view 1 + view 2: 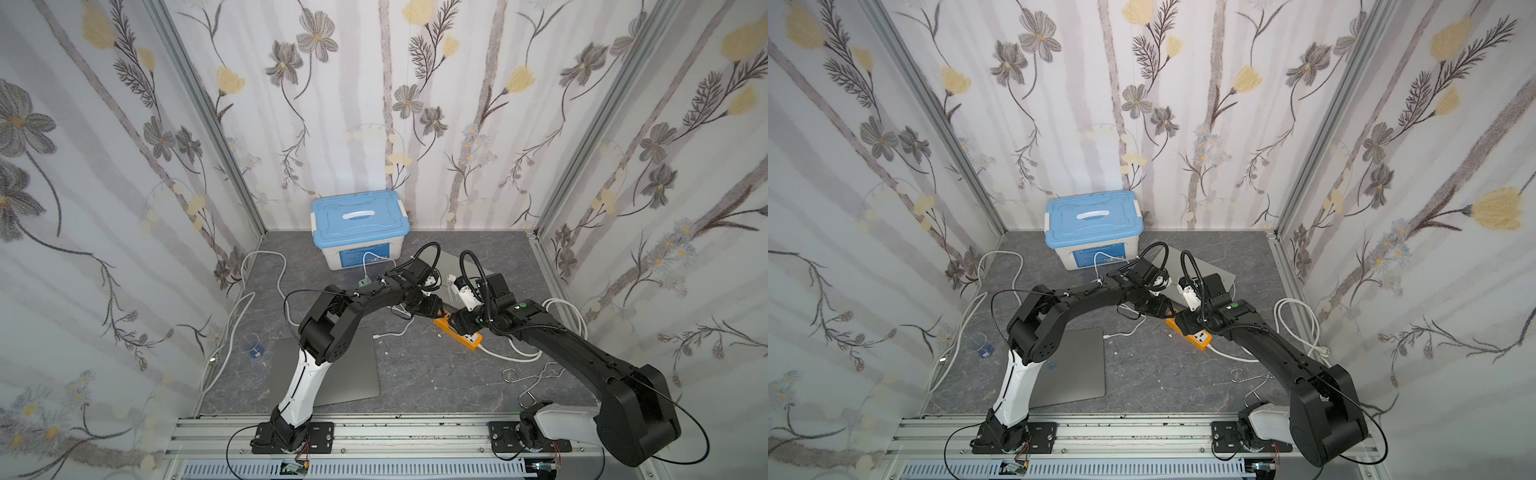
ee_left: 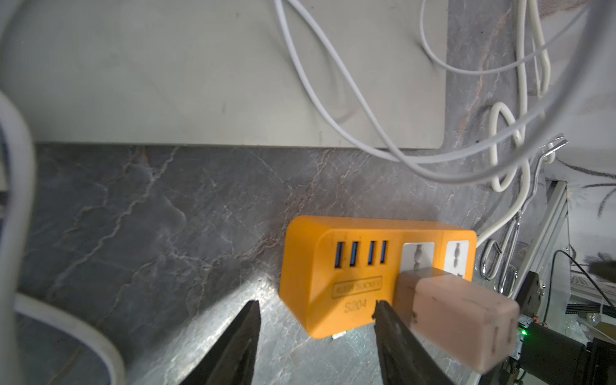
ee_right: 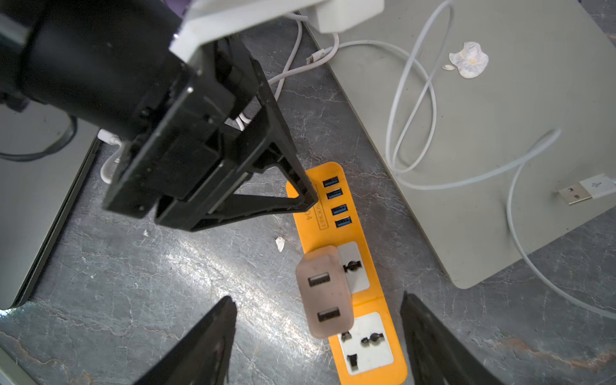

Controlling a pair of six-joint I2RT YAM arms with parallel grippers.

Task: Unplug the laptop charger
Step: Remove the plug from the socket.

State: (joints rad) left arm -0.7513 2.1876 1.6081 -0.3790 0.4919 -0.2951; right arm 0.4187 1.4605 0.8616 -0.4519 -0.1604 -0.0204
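On the orange S204 strip the charger sits plugged; left claw and right claw gape empty.

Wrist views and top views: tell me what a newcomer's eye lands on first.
The orange power strip on the grey table stands out most, with a beige charger plugged into it. The right gripper hangs open on either side of the charger, and the left gripper is open at the strip's USB end. A blue-lidded box sits by the floral back wall.
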